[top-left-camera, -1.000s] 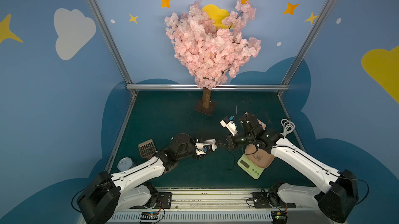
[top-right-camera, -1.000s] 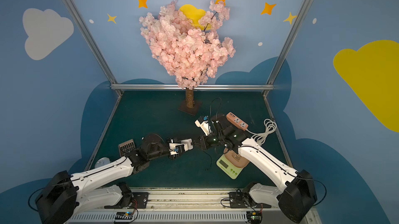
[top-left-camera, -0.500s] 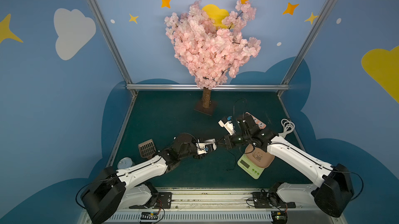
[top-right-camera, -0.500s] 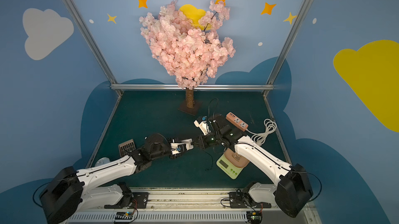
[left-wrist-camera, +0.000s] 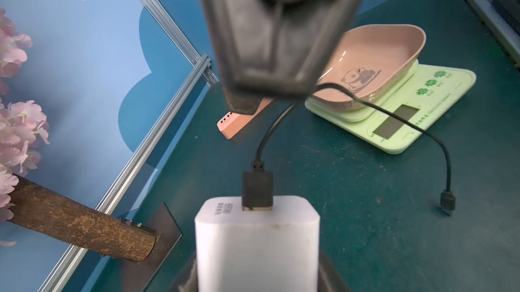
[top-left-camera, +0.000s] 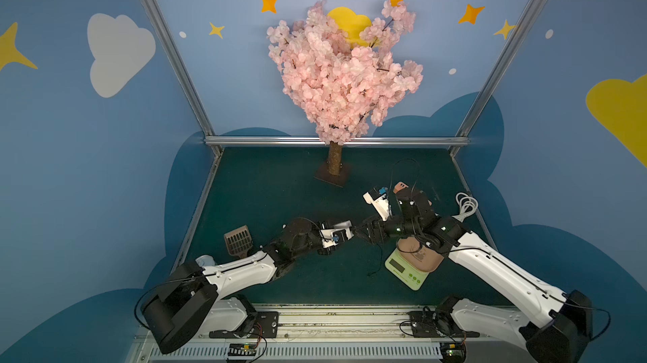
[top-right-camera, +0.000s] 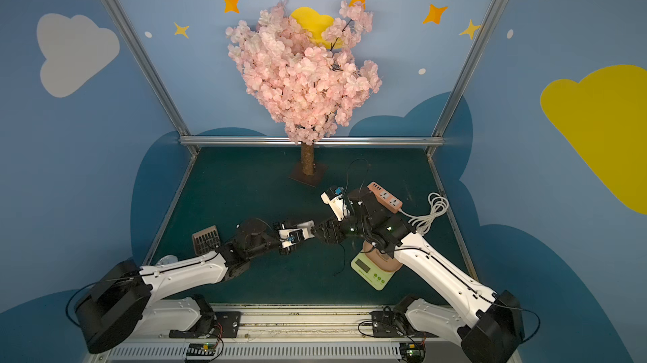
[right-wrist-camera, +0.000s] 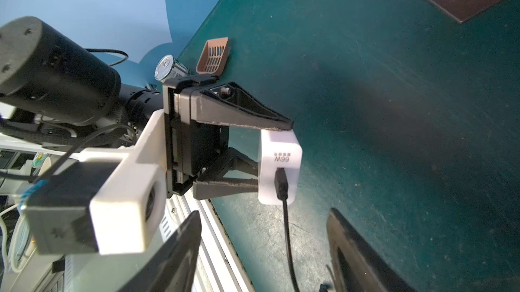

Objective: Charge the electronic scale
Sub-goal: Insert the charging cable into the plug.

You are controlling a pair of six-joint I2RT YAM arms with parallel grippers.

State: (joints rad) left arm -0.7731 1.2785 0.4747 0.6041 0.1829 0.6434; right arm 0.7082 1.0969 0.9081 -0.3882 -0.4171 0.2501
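Two pincers meet nose to nose above the middle of the dark green surface (top-left-camera: 280,196). The left pincer (right-wrist-camera: 270,158) is clamped on a small white charger cube (left-wrist-camera: 257,242), with one black finger pressed to each of two opposite faces, and holds it clear of the surface. A thin black USB cable (left-wrist-camera: 257,188) is plugged into the cube's outward face.

The right pincer (right-wrist-camera: 266,214) stands just in front of that face with its jaws spread wide, gripping nothing. The cable runs down between its two fingers (right-wrist-camera: 180,248). In the left wrist view the cable loops across the front of the scale's tray and drops to its small free plug (left-wrist-camera: 447,204). That plug is low by the surface, near the scale but apart from it. Whether it touches the surface I cannot tell.

The pale-green square electronic scale (top-left-camera: 406,272) sits on the surface at the robot's right front, partly under the right forearm. Its grey display and three green buttons are on the side nearest the robot. A tan rounded tray (left-wrist-camera: 374,59) bearing a panda picture rests on top of it.

Farther back, behind the right wrist, lies an orange power strip (top-right-camera: 385,198). Its white cord (top-right-camera: 434,210) is coiled toward the right wall. A brown slotted scoop (top-left-camera: 238,238) lies beside the left arm, and a pink blossom tree (top-left-camera: 343,74) stands at the rear.
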